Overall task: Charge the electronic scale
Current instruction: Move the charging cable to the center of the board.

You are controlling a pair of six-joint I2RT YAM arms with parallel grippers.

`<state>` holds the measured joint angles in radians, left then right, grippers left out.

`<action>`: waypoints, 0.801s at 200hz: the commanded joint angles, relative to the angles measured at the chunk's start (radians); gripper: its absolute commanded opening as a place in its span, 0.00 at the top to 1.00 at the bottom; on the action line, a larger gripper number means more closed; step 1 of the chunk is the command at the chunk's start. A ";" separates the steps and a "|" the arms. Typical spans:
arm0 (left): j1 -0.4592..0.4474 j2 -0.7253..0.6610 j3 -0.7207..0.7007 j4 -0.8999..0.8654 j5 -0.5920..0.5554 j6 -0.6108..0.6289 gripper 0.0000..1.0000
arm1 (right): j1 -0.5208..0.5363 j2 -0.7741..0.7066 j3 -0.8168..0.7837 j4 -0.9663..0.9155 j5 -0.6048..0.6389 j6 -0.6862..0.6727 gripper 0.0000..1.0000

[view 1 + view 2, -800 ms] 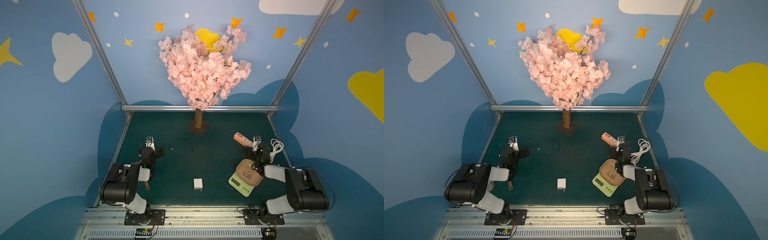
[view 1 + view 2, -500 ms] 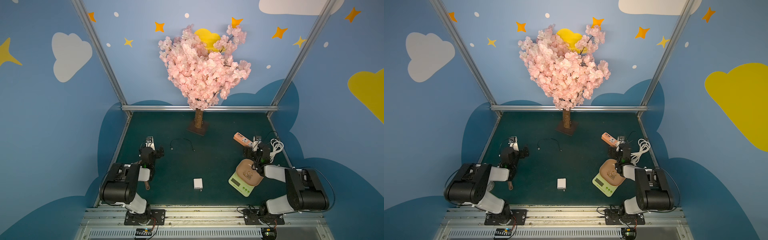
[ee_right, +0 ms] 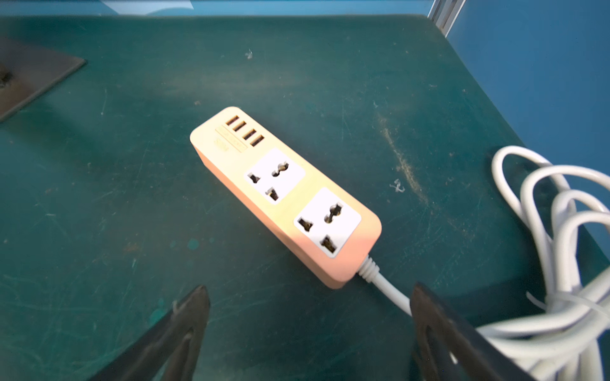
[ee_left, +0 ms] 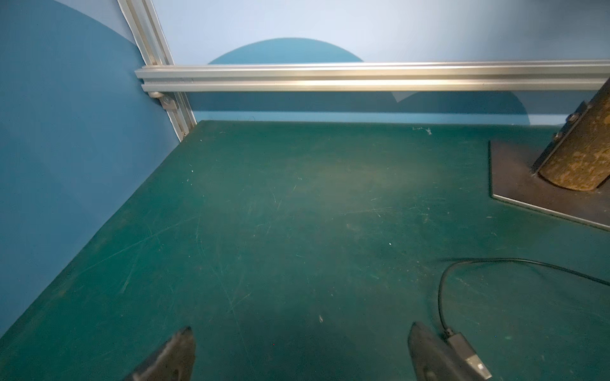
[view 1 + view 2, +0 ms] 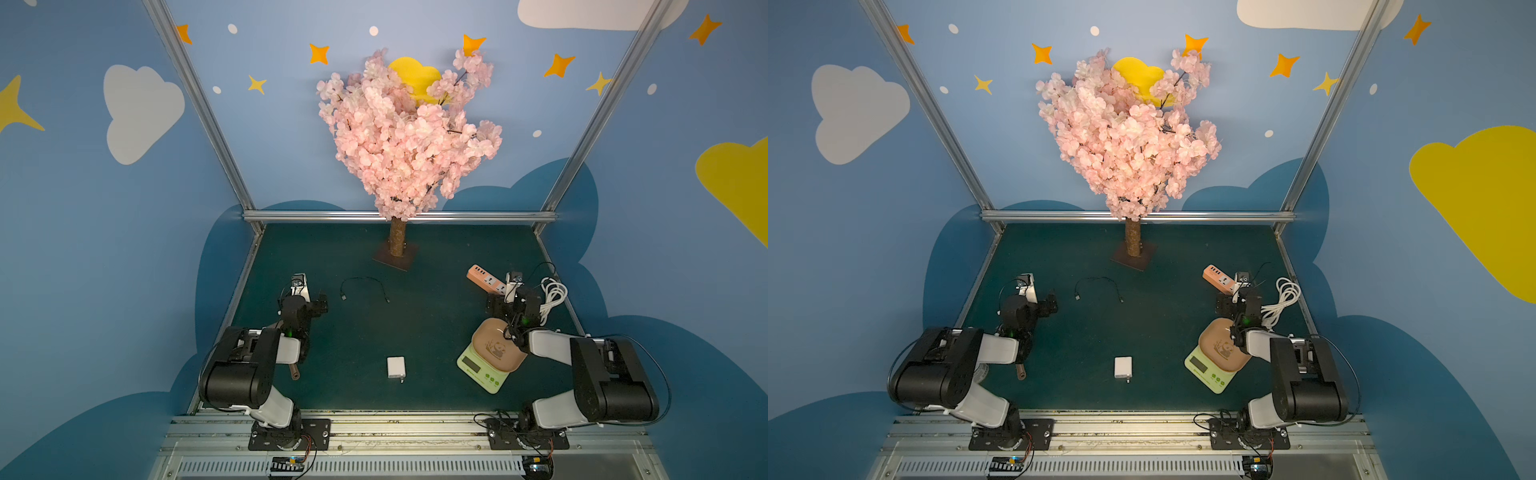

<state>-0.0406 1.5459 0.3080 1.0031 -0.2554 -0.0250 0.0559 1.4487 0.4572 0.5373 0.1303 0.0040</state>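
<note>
The electronic scale is pale green with a tan panda tray. It sits at the front right of the mat, and my right forearm crosses above the tray's far edge. My right gripper hovers open and empty just short of the orange power strip. My left gripper is open and empty, low over bare mat at the left. A thin black cable lies beside it, its plug next to one fingertip. A white charger cube lies front centre.
The strip's white cord is coiled by the right wall. A pink blossom tree stands on a dark base plate at the back centre. Aluminium rails and blue walls enclose the mat.
</note>
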 commanded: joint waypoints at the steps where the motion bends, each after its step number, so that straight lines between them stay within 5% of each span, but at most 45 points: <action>1: -0.017 -0.096 -0.035 0.024 -0.043 0.023 0.00 | -0.008 -0.071 0.078 -0.118 -0.008 0.017 0.05; 28: -0.077 -0.291 -0.022 -0.129 -0.113 0.060 0.00 | -0.009 -0.161 0.184 -0.312 0.018 0.067 0.06; 47: -0.096 -0.463 0.018 -0.339 -0.196 -0.113 0.00 | -0.012 -0.237 0.304 -0.487 -0.025 0.205 0.06; 68: -0.096 -0.609 0.105 -0.695 -0.282 -0.373 0.00 | -0.012 -0.282 0.399 -0.604 -0.204 0.371 0.07; 103: -0.092 -0.736 0.097 -0.794 -0.173 -0.444 0.00 | 0.026 -0.270 0.364 -0.366 -0.685 0.424 0.07; 160: -0.087 -0.861 0.098 -0.868 -0.004 -0.457 0.00 | 0.313 -0.038 0.520 -0.412 -0.613 0.363 0.08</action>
<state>-0.1329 0.7120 0.3943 0.2054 -0.3511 -0.4580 0.2787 1.3251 0.8860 0.1505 -0.4652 0.3923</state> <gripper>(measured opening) 0.999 0.924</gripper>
